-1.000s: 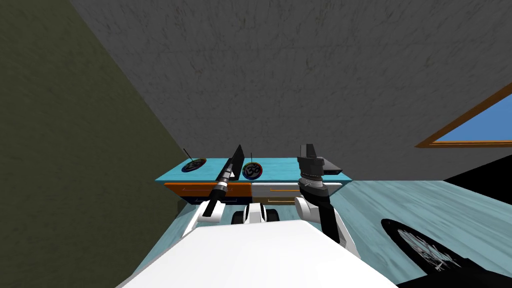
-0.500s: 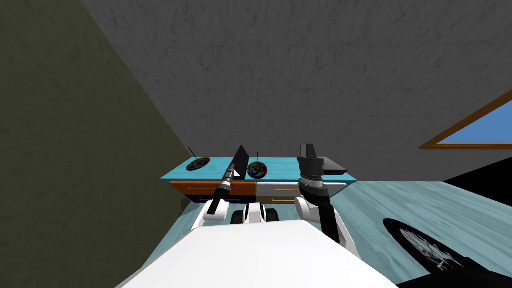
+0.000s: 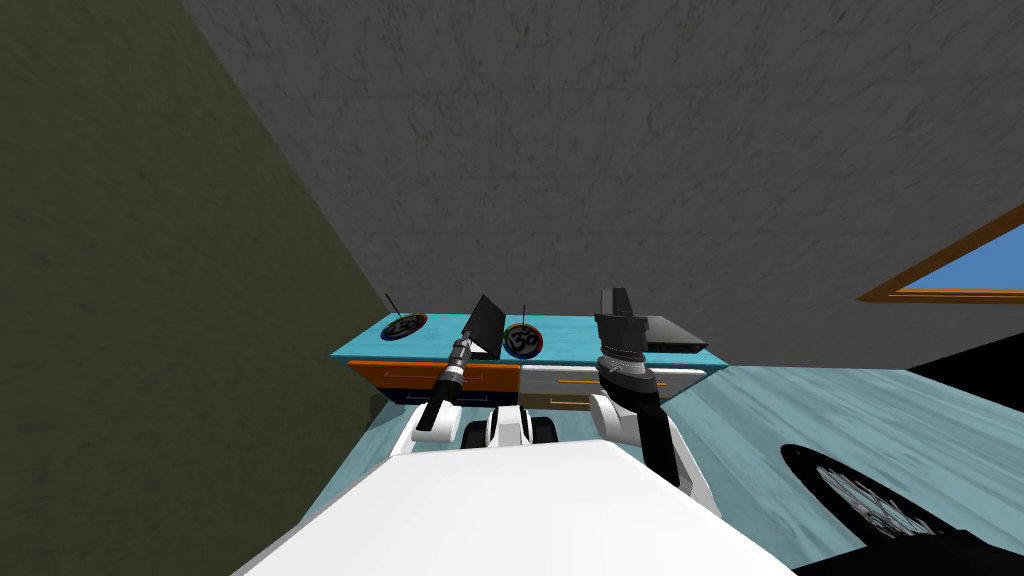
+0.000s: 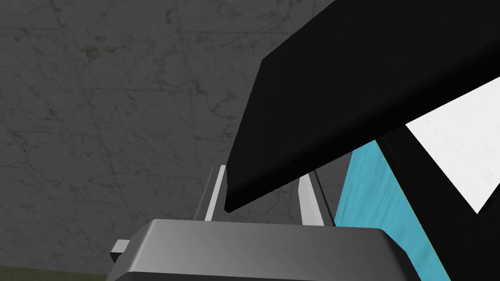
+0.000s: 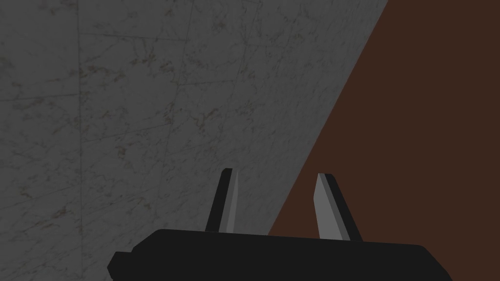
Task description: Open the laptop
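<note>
A low desk [image 3: 575, 335] with a bright blue top and orange and grey drawer fronts stands against a grey wall. On the desk's top, in its left half, sits a black laptop [image 3: 486, 320]. Its lid [image 4: 351, 97] is raised at a slant, and a white patch of the base shows beneath the lid in the left wrist view.

The left gripper [image 3: 468, 345] reaches over the desk's front edge to the lid. Seen from the wrist, its two fingers [image 4: 215, 200] stand apart, released. The lid's black corner lies between them, and it is hard to tell whether either finger touches it.

One colourful round disc [image 3: 403, 326] lies near the desk's left end, and a second disc [image 3: 522, 341] lies near its middle. A flat dark box [image 3: 672, 333] rests at the desk's right end.

The right gripper [image 5: 276, 171] is lifted above the desk's right half, fingers parted, holding nothing.
</note>
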Robot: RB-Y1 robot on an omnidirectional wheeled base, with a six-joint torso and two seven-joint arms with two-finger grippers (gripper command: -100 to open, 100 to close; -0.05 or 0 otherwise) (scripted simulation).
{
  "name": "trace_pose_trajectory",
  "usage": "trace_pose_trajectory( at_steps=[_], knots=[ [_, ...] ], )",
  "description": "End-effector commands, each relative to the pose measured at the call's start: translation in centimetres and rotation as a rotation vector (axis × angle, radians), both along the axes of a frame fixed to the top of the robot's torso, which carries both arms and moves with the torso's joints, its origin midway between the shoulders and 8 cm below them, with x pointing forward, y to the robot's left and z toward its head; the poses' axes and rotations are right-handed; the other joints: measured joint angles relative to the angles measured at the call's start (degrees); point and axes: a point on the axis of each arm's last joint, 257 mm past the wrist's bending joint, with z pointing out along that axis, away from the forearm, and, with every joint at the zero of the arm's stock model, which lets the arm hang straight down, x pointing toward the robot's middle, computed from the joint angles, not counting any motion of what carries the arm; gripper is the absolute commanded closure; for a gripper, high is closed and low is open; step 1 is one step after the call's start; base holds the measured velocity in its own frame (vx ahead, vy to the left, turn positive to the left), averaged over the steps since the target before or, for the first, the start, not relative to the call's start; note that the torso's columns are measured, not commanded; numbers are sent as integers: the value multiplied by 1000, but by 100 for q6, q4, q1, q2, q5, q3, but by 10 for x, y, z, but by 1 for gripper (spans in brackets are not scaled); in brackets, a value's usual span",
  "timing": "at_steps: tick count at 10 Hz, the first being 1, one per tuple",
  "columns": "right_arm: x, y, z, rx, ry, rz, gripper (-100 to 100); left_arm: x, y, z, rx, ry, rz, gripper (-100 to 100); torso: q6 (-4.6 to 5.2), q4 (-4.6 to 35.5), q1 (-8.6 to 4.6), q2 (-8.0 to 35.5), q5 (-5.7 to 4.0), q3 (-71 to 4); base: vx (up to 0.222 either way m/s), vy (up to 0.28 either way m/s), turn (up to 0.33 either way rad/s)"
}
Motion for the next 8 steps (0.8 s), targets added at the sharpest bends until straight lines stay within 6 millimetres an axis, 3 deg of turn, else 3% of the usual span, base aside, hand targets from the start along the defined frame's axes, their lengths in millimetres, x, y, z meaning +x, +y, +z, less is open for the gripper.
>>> trace_pose_trajectory(
  at_steps=[1, 4, 5, 6, 8],
  knots=[
    [0, 0, 0, 0, 0, 0, 0, -1, -3, -8, -116, -3, -8, 100, -1, 1, -1, 0, -1, 0, 8, 64, 31],
    [0, 0, 0, 0, 0, 0, 0, -2, -4, -20, -242, 3, -10, 100, 0, 2, -1, 2, -1, 1, 3, 61, 29],
    [0, 0, 0, 0, 0, 0, 0, -2, -3, -21, -211, 10, -9, 100, -1, 2, 0, -1, -1, 0, 5, 28, 5],
    [0, 0, 0, 0, 0, 0, 0, -2, -3, -12, -218, 12, -8, -100, 1, 2, -11, 0, -3, -1, 4, 9, 0],
    [0, 0, 0, 0, 0, 0, 0, -3, -3, -1, -218, 12, -8, -100, 1, -8, -8, -8, -2, -4, 0, 0, 0]
  ],
)
